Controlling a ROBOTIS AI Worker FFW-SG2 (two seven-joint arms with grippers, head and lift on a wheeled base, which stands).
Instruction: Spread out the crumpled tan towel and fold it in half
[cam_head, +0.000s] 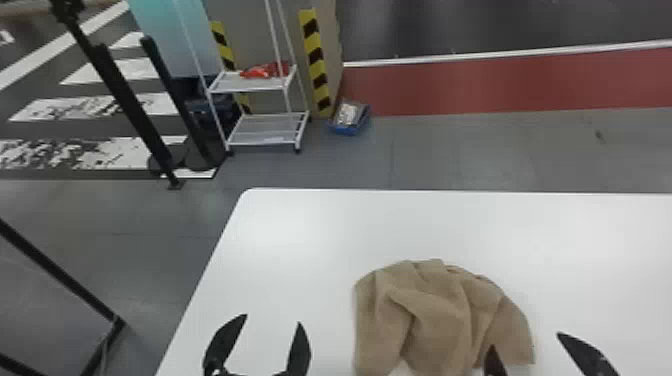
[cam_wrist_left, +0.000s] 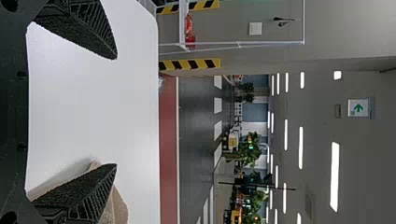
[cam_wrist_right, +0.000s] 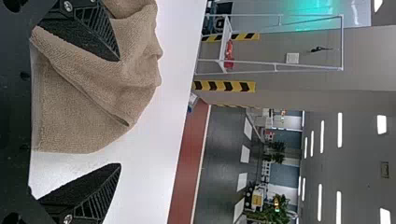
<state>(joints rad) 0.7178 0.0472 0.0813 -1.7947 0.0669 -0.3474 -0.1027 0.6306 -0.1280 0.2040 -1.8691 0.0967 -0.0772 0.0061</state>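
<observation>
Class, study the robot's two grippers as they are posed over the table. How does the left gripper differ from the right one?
In the head view, the left gripper is left of the towel, while the right gripper is at its right side. There, the left gripper's jaws show against bare table, whereas one of the right gripper's jaws overlaps the towel. Both are black, open and holding nothing.

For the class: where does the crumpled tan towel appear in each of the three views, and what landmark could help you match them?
Head view: the crumpled tan towel lies on the white table, right of the left gripper.
Left wrist view: partly hidden behind one black finger.
Right wrist view: behind one finger and partly between both.
Shared landmark: the red floor strip beyond the table.
</observation>
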